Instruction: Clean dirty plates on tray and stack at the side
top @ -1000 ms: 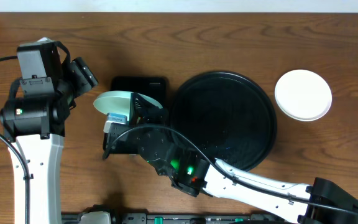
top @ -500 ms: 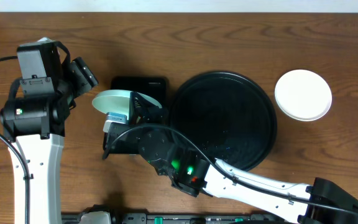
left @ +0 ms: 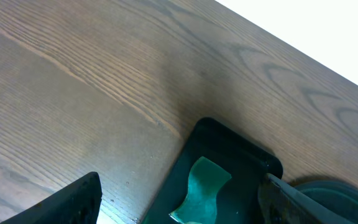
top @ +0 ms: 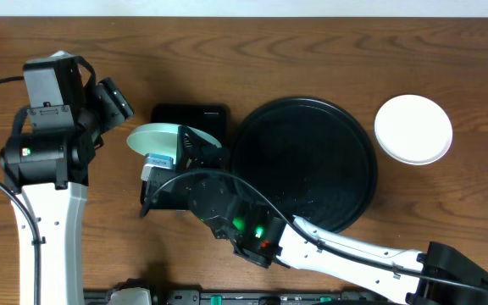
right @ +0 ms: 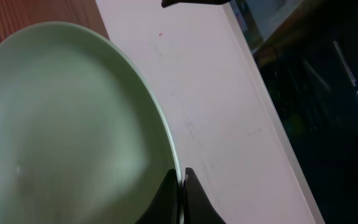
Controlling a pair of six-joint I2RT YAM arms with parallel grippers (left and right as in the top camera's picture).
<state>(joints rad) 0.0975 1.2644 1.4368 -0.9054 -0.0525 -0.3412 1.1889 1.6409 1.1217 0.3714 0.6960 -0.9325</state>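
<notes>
My right gripper (right: 180, 180) is shut on the rim of a pale green-white plate (right: 73, 124), which it holds tilted. From overhead the plate (top: 152, 137) hangs over the left part of the small rectangular tray, with the right gripper (top: 186, 151) at its right edge. The large round black tray (top: 303, 161) has no plates on it. A stack of white plates (top: 413, 129) stands to its right. My left gripper (top: 113, 99) is open and empty, left of the held plate. Its fingers (left: 73, 200) are spread wide.
A small rectangular black tray (top: 195, 113) lies left of the round tray. It holds a teal cloth (left: 202, 188). A teal-blue piece (top: 158, 158) shows below the held plate. The right arm (top: 337, 246) crosses the table front from the lower right.
</notes>
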